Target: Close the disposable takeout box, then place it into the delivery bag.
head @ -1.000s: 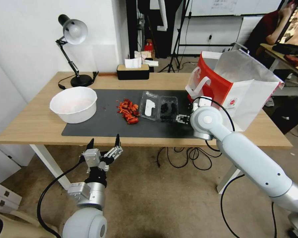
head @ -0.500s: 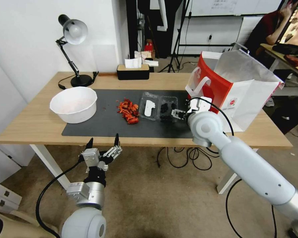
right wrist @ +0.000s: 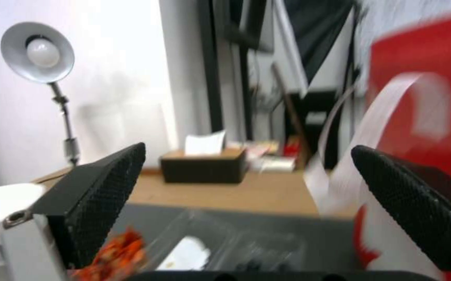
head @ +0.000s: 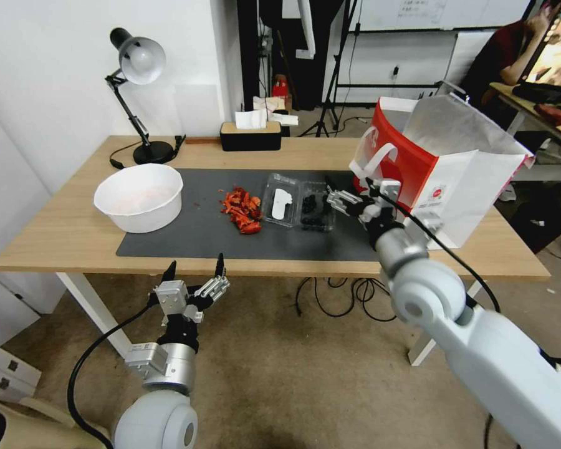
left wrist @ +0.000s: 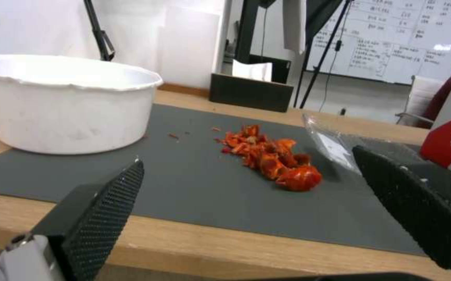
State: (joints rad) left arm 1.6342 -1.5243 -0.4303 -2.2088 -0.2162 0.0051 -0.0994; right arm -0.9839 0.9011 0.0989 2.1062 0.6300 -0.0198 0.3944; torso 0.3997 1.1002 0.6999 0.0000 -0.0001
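Note:
The disposable takeout box [head: 299, 207] lies open flat on the dark mat, its labelled lid half on the left and the berry half [head: 316, 210] on the right. My right gripper [head: 335, 196] hovers open at the box's right edge, between box and bag, holding nothing. In the right wrist view the box [right wrist: 225, 246] sits low beneath that open gripper [right wrist: 249, 151]. The delivery bag [head: 445, 163], white with a red panel, stands open at the table's right. My left gripper [head: 193, 272] is held open in front of and above the table's front edge. The left wrist view sees the box [left wrist: 334, 143] beyond that gripper [left wrist: 249, 160].
A white bowl [head: 139, 196] sits on the mat's left end, with a pile of red food pieces [head: 242, 210] just left of the box. A desk lamp [head: 137, 68] and a tissue box [head: 250, 132] stand at the back. The bag's white handle [head: 373, 163] hangs near my right gripper.
My right gripper has risen well up from the box's near right corner, with only a small shift sideways, and the arm's elbow has swung toward the camera. The left arm has stayed put.

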